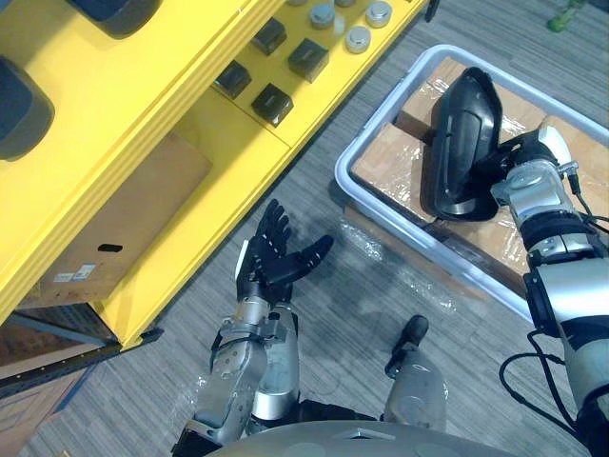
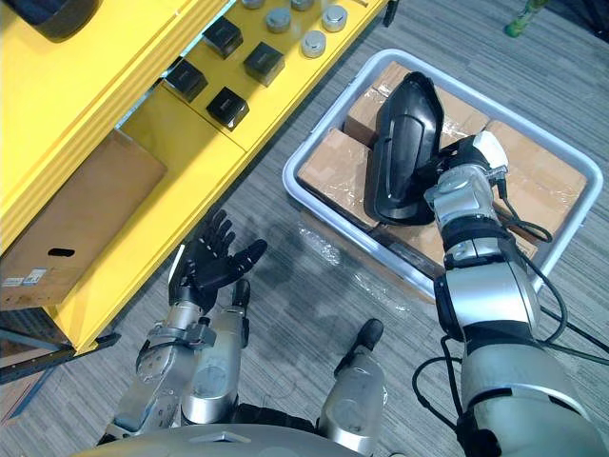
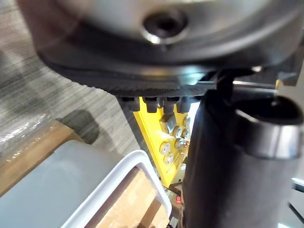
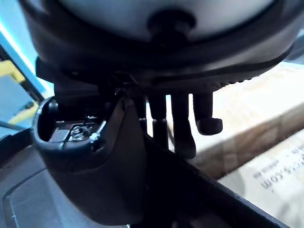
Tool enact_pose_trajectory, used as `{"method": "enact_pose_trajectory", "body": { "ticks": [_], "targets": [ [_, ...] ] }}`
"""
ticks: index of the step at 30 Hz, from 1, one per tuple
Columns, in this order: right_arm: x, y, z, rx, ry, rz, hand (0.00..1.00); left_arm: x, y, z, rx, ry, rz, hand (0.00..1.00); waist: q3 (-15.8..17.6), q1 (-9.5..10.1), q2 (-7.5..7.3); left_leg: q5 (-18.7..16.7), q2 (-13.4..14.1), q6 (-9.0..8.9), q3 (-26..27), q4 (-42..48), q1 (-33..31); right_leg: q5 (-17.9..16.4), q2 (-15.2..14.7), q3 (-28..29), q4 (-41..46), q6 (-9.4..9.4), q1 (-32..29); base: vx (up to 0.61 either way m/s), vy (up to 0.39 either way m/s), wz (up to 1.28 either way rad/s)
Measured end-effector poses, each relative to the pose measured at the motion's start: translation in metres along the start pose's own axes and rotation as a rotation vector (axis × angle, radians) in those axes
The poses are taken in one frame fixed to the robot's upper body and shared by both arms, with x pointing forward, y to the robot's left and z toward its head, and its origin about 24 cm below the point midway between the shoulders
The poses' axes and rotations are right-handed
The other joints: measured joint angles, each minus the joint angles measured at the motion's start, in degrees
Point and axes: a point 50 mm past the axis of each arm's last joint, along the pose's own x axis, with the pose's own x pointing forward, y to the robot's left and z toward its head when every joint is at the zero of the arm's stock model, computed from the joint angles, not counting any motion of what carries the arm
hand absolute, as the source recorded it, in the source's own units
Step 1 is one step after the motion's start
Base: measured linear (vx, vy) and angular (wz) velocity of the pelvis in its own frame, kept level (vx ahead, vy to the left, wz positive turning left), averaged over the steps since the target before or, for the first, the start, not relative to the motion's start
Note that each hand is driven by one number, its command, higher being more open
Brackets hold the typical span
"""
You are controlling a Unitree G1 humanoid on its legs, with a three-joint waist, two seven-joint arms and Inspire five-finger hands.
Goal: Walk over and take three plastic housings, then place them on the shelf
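Housing (image 1: 461, 143), black plastic, is up on end over the white bin (image 1: 343, 176), clamped at its long edge by the right hand (image 1: 509, 157). In the right wrist view the fingers (image 4: 183, 128) curl down one side of the rim with the thumb on the other. I cannot tell if its lower end touches the cardboard boxes (image 1: 400, 162) in the bin. Left hand (image 1: 276, 257) holds nothing, fingers spread, palm up over the carpet beside the yellow shelf (image 1: 190, 95). The shelf's lower level carries small black blocks (image 1: 271, 103) and silver discs (image 1: 357, 38).

Handling guess: a thin, hollow, stiff shell, likely light, with a glossy skin that could slip (an edge pinch may let it swing). A grip near mid-length on the rim looks safest. This is 1 of 3 to shelve.
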Motion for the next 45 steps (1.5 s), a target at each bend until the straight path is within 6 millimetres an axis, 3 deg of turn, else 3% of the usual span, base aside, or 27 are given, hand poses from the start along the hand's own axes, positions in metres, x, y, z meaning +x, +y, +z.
{"method": "enact_pose_trajectory", "body": {
  "ticks": [4,8,13,19,25,33,41,42,45],
  "targets": [
    [-0.015,0.002,0.012,0.035,-0.194,-0.074,0.0,0.005,0.001,0.019,0.011,-0.083,0.003,1.0,-0.02,-1.25,-1.21,0.44,0.73,-0.46,1.39,-2.56,3.74,0.08,0.8,0.76,-1.04,-0.11,2.02,0.05,-0.036,-0.16],
    [-0.043,0.019,0.014,0.044,-0.377,-0.096,0.0,0.008,-0.004,0.04,-0.034,-0.153,-0.049,1.0,-3.37,-2.5,-4.89,1.62,0.69,-0.83,4.0,-7.82,8.78,0.1,0.95,1.63,-2.91,-0.08,3.96,0.08,-0.022,-0.19],
    [-0.075,0.06,0.006,0.063,-0.428,-0.007,0.0,0.018,-0.019,0.032,-0.017,-0.052,-0.14,1.0,-9.02,-4.19,-8.25,1.57,0.82,-1.14,7.65,-11.43,14.12,0.69,1.4,3.28,-5.34,0.29,6.19,0.09,0.003,-0.26],
    [-0.1,0.076,0.005,0.131,-0.473,0.047,0.0,0.03,-0.036,0.027,-0.006,-0.008,-0.21,1.0,-13.28,-5.6,-8.2,1.51,0.82,-1.27,10.59,-13.68,17.55,1.53,1.78,4.84,-6.94,0.46,7.11,0.03,0.004,-0.22],
    [-0.125,0.098,0.006,0.173,-0.525,0.108,0.0,0.045,-0.04,0.017,0.068,0.035,-0.2,1.0,-16.66,-7.99,-8.32,1.34,0.79,-1.36,12.32,-14.2,19.63,2.55,2.03,5.26,-8.31,0.42,8.31,-0.02,0.004,-0.14],
    [-0.155,0.129,0.008,0.175,-0.601,0.265,0.0,0.046,-0.044,0.009,0.111,0.056,-0.213,1.0,-18.93,-8.29,-7.8,1.3,0.82,-1.4,13.14,-14.18,20.45,3.72,2.41,5.9,-10.2,0.07,9.18,-0.04,0.002,-0.07],
    [-0.168,0.14,0.014,0.211,-0.634,0.315,0.0,0.051,-0.035,-0.008,0.181,0.149,-0.182,1.0,-20.65,-8.3,-8.35,0.94,0.88,-1.5,12.84,-13.55,20.46,4.53,2.59,5.55,-11.96,-0.07,10.43,0.0,0.001,0.01],
    [-0.169,0.141,0.015,0.211,-0.637,0.318,0.0,0.051,-0.034,-0.009,0.176,0.161,-0.179,0.0,-20.78,-8.25,-8.54,0.94,0.88,-1.5,12.73,-13.55,20.44,4.53,2.59,5.42,-11.99,-0.07,10.52,-0.01,0.011,0.05],
    [-0.172,0.145,0.015,0.215,-0.639,0.332,0.0,0.051,-0.034,-0.012,0.137,0.204,-0.177,0.0,-21.2,-8.21,-9.1,0.95,0.88,-1.5,12.34,-13.55,20.42,4.53,2.59,5.11,-12.2,-0.07,10.84,-0.01,0.007,0.04]
  ]
}}
